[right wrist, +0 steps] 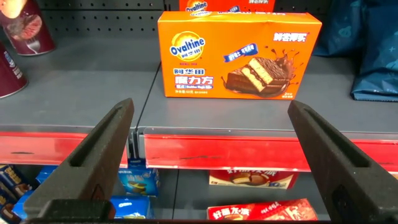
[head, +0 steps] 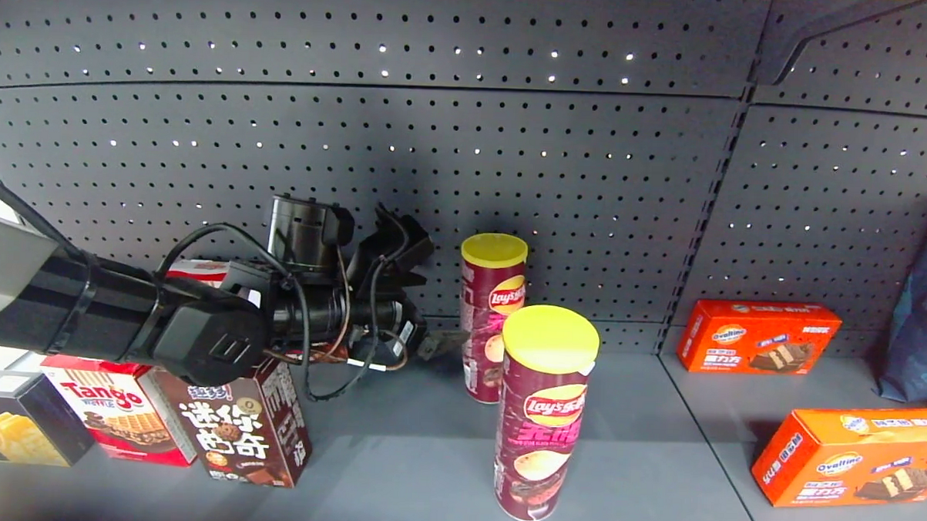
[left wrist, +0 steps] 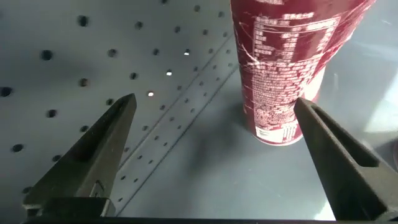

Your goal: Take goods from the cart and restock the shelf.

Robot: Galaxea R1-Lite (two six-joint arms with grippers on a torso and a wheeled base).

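Two maroon chip cans with yellow lids stand on the grey shelf (head: 394, 474), one at the back (head: 492, 315) and one nearer the front (head: 543, 417). My left gripper (head: 439, 341) sits low by the pegboard, just left of the back can. In the left wrist view this gripper (left wrist: 214, 102) is open and empty, with the back can (left wrist: 286, 68) just beyond its fingers and apart from them. My right gripper (right wrist: 211, 107) is open and empty in front of the shelf, facing an orange cake box (right wrist: 239, 53).
Wafer and cookie boxes (head: 242, 430) stand at the shelf's left under my left arm. Two orange boxes (head: 758, 336) and a dark blue bag (head: 920, 323) occupy the right bay. A red price strip (right wrist: 224, 152) marks the shelf edge, with more goods (right wrist: 249, 179) on the shelf below.
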